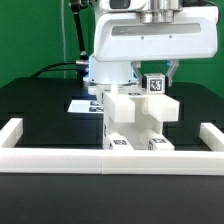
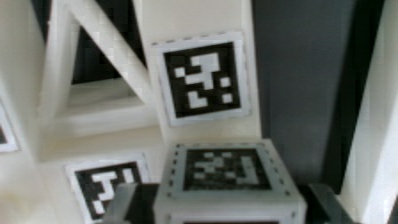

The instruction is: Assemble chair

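Part-built chair (image 1: 135, 122) standing against the border frame (image 1: 60, 158), with one tagged post (image 1: 156, 84) held in the jaws.
The white chair pieces stand clustered on the black surface (image 1: 40, 115), touching the low white frame's rail nearest the exterior camera. Over the cluster, toward the exterior view's right, the jaws are closed narrowly on the small tagged post, one finger at each side. Whether the post touches the pieces below cannot be told. The marker board (image 1: 85, 103) lies flat behind, toward the exterior view's left.
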{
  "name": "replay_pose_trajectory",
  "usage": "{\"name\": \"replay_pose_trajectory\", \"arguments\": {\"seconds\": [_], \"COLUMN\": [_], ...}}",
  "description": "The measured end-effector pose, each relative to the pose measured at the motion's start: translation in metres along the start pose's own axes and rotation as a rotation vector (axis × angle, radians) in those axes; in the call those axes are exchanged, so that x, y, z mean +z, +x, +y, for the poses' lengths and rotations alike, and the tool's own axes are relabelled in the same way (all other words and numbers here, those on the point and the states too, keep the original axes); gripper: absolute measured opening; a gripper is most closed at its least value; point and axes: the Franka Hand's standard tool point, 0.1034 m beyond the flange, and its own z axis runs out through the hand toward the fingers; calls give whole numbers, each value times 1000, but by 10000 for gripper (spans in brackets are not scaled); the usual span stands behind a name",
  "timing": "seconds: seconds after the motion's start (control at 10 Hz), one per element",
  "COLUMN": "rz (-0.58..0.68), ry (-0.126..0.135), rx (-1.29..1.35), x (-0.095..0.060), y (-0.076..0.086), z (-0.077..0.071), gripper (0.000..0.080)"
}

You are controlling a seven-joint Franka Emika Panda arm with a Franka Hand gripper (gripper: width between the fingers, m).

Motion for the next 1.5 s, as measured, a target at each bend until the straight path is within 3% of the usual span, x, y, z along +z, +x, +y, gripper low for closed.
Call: {"name": "replay_pose_trajectory", "arguments": {"seconds": [0.9,1.2,1.5], "rz": [6,20,19], "ry": [27,44,51], "rx": [853,1247,1421], "x": [1,2,2], "y": [1,5,7], "z": [-1,-9,-13], "gripper": [271,271,271]}}
